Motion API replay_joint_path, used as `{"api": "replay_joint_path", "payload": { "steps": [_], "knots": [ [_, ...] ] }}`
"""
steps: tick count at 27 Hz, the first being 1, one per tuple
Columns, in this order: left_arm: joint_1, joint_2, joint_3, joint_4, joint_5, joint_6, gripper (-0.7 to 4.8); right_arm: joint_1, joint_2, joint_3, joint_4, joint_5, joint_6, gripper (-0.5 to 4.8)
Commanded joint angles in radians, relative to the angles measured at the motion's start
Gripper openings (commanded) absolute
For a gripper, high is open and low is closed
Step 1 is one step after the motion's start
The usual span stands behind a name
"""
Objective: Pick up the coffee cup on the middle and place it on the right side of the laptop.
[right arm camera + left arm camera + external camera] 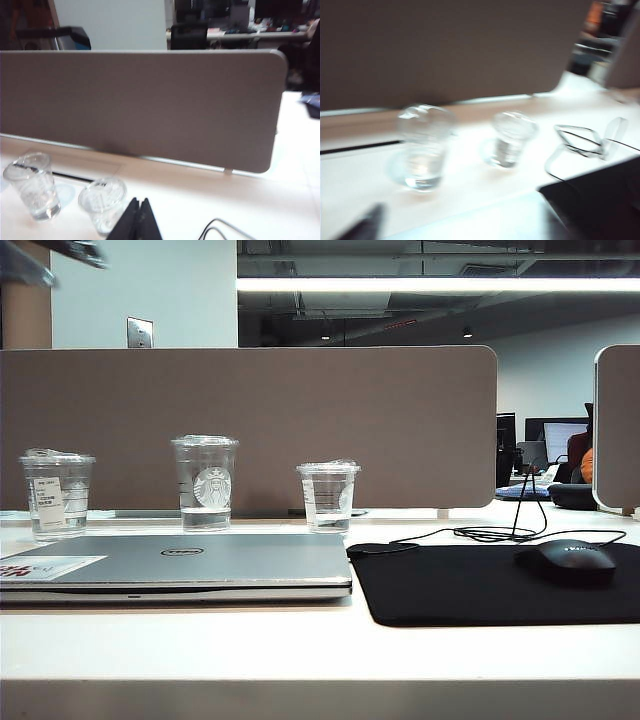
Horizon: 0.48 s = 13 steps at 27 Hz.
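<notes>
The coffee cup [204,483] stands behind the closed laptop [176,567] — between two smaller cups — untouched.

1. The laptop [190,565] is silver-grey, with a white sticker lettered in red.
2. Behind the laptop, the coffee cup [205,483] is clear with a round white logo.
3. Right of the laptop, a black mouse pad [480,585] carries a black mouse [566,562].
4. The desk [300,645] is white.
5. The right claw [136,222] is black.

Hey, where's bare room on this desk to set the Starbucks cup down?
Bare white desk runs along the front, before the laptop and mouse pad. The pad's left part is free too. Crowded: the back row around the coffee cup, and the cable.
</notes>
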<state>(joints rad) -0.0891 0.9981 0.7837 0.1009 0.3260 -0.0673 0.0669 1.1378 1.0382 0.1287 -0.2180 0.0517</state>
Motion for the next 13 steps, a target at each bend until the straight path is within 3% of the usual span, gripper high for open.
{"api": "replay_joint_path", "payload": {
  "steps": [1,8,13],
  "knots": [
    [-0.025,0.101,0.003,0.105,0.043,-0.022,4.79,0.013,0.044,0.021,0.015,-0.013,-0.003,-0.05],
    [-0.036,0.396,0.005,0.460,-0.023,-0.023,4.79,0.019,0.162,0.076,0.063,-0.073,-0.003,-0.05],
    [-0.036,0.576,0.027,0.566,-0.095,-0.016,4.79,0.019,0.223,0.142,0.063,-0.073,-0.003,-0.05]
  ]
}}
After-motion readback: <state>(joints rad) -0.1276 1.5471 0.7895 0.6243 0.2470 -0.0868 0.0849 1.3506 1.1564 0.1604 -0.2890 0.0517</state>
